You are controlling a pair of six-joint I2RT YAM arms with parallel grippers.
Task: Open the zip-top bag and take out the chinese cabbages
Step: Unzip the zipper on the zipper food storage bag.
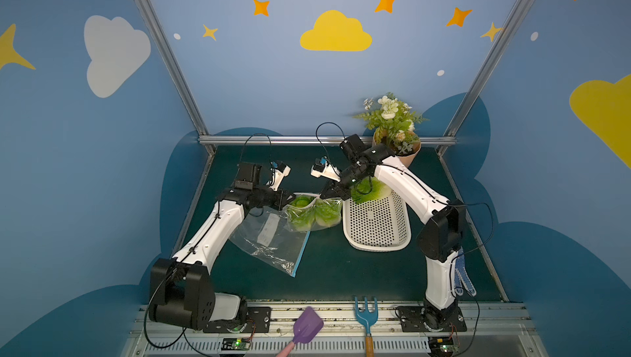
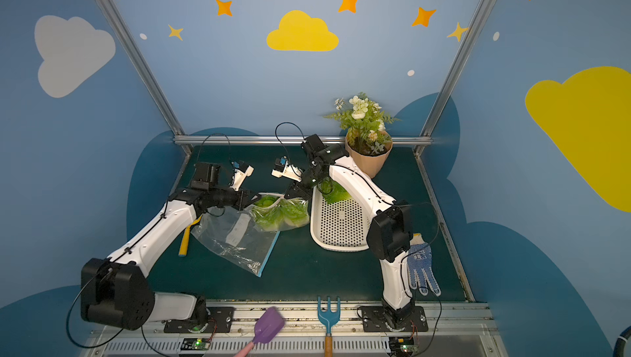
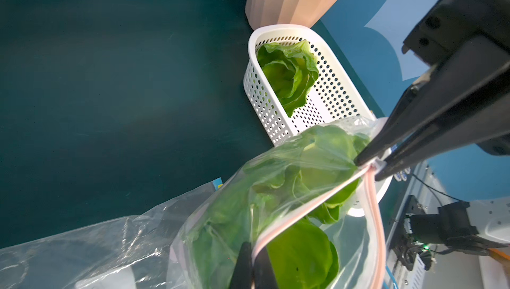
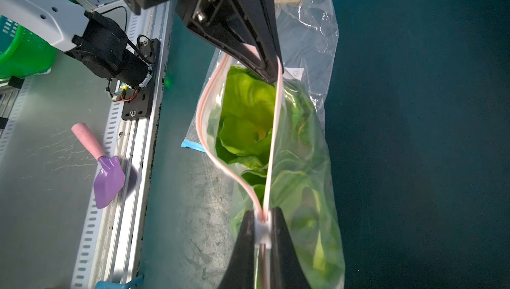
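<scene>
The zip-top bag (image 1: 314, 213) hangs between my two grippers, its pink zip strips parted into an open mouth (image 4: 209, 124). Green chinese cabbages (image 4: 245, 113) lie inside it. A third cabbage (image 3: 287, 75) rests in the white perforated basket (image 1: 375, 247) just right of the bag. My left gripper (image 3: 254, 251) is shut on one pink strip at the bag's left end, also seen in both top views (image 1: 290, 198) (image 2: 256, 198). My right gripper (image 4: 263, 215) is shut on the white zip slider at the bag's right end (image 1: 322, 196).
An empty clear bag (image 1: 269, 242) with a blue edge lies under the left arm. A flower pot (image 1: 396, 147) stands behind the basket. A purple trowel (image 1: 305, 328) and a blue hand fork (image 1: 366, 314) lie on the front rail, a dotted glove (image 2: 421, 266) by the right arm.
</scene>
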